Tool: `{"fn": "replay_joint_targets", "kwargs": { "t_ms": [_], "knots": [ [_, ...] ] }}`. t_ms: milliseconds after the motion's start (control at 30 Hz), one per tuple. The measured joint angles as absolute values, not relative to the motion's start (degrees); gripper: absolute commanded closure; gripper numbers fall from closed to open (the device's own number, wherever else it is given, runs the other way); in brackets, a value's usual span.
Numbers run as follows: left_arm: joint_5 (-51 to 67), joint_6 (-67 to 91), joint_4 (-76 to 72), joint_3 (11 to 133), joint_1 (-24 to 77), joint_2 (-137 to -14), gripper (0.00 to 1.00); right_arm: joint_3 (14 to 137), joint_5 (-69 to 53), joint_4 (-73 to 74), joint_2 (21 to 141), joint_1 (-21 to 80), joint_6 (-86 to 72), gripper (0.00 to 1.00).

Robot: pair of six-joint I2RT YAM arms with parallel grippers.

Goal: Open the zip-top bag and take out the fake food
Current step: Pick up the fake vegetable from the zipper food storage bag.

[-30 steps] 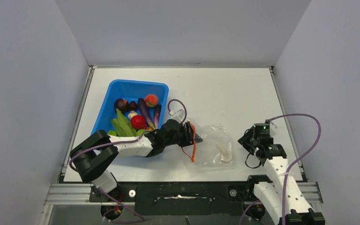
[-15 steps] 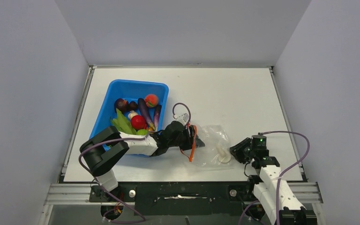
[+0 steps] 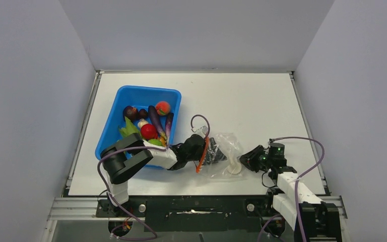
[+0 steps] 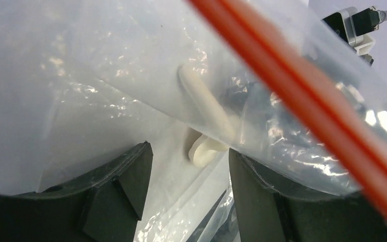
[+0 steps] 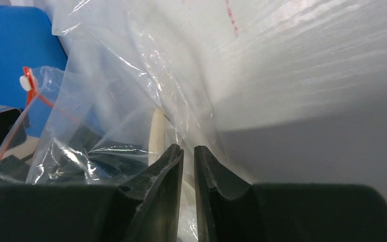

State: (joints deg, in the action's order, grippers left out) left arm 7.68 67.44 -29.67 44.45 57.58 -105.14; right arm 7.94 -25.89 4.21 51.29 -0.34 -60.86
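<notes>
The zip-top bag [image 3: 227, 151] lies crumpled on the table, its orange-red zipper strip [image 3: 200, 154] standing at the left end. My left gripper [image 3: 212, 154] reaches through that mouth and is open, with plastic draped over both fingers [image 4: 126, 176]. A white mushroom [image 4: 206, 116], one piece of fake food, lies in the bag just ahead of the left gripper [image 4: 189, 171]. My right gripper [image 3: 247, 160] is at the bag's right end beside the mushroom [image 3: 234, 167]. Its jaws are pressed nearly together with bag film [image 5: 131, 75] in the slit at the right gripper [image 5: 189, 151].
A blue bin [image 3: 131, 93] stands left of the bag and holds more fake food, among them a red fruit [image 3: 148, 131], purple pieces and green pods. The left arm lies along the bin's near right corner. The bin's blue wall [image 5: 10, 45] also shows behind the bag.
The left gripper has pushed rightward into the bag mouth and widened. The right gripper has moved left to the bag's end and narrowed onto the plastic.
</notes>
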Motion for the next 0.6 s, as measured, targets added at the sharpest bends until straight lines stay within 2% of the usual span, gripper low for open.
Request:
{"fn": "replay_joint_targets", "kwargs": {
  "t_ms": [400,600],
  "knots": [
    [7.0,69.4,-33.0,48.9,60.2,-110.8,0.44,7.9,-32.5,-3.2,56.0,2.0,-58.7,0.85],
    [6.5,69.4,-33.2,48.9,60.3,-110.9,0.60,7.9,-34.9,-7.8,60.0,2.9,-58.8,0.85]
  ]
}}
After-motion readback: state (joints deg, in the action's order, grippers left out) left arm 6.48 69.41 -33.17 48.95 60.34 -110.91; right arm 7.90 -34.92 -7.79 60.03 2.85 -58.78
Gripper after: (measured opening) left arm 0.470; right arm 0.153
